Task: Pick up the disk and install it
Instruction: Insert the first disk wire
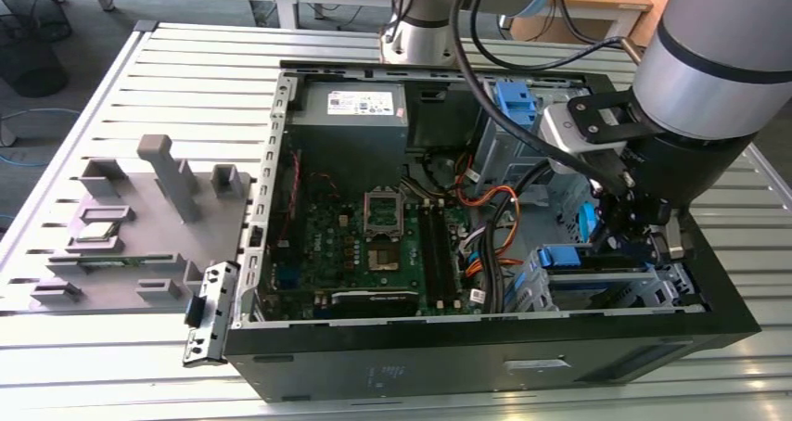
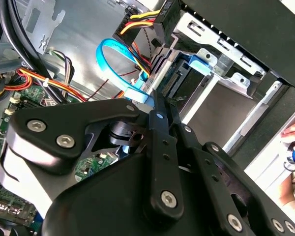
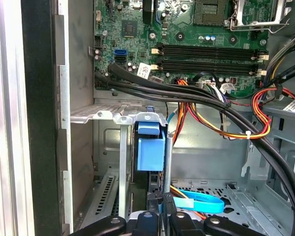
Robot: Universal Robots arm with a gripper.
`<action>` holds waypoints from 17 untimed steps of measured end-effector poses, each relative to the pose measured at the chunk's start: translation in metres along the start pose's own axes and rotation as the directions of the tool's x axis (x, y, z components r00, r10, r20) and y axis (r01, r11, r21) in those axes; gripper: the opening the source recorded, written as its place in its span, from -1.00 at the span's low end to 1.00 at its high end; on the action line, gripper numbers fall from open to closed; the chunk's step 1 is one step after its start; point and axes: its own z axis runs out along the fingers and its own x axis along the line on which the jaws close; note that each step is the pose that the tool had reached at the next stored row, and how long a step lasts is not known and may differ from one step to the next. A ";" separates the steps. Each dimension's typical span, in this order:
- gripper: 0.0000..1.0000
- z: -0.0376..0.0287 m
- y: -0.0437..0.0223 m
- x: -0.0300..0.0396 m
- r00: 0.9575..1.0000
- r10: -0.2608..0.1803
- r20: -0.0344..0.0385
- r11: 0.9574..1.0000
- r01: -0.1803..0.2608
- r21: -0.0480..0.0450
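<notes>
One thing sits in my tool (image 2: 159,101), whose jaws are drawn narrow on the back edge of the disk (image 2: 173,77), held on edge and partly inside the drive cage (image 2: 227,46) of the computer case (image 1: 495,342), so its blue frame lines up with the slot.

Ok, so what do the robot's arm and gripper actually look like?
The arm is made of thick silver-grey tubes with black joint bands, and black cables run along it. A light grey boxy unit sits at the wrist. The gripper is matte black, built of flat linked bars with silver screw heads, tapering to slim black fingers.
</notes>
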 end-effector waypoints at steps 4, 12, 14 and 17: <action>-0.66 0.0012 0.0002 -0.0001 1.000 0.000 0.003 1.000 0.000 0.000; -0.54 -0.0017 -0.0003 0.0000 1.000 0.000 0.000 1.000 0.000 0.000; -0.54 -0.0048 -0.0009 -0.0001 1.000 0.000 0.000 1.000 0.000 0.000; -0.54 -0.0109 -0.0020 -0.0002 1.000 0.000 0.000 1.000 0.000 0.000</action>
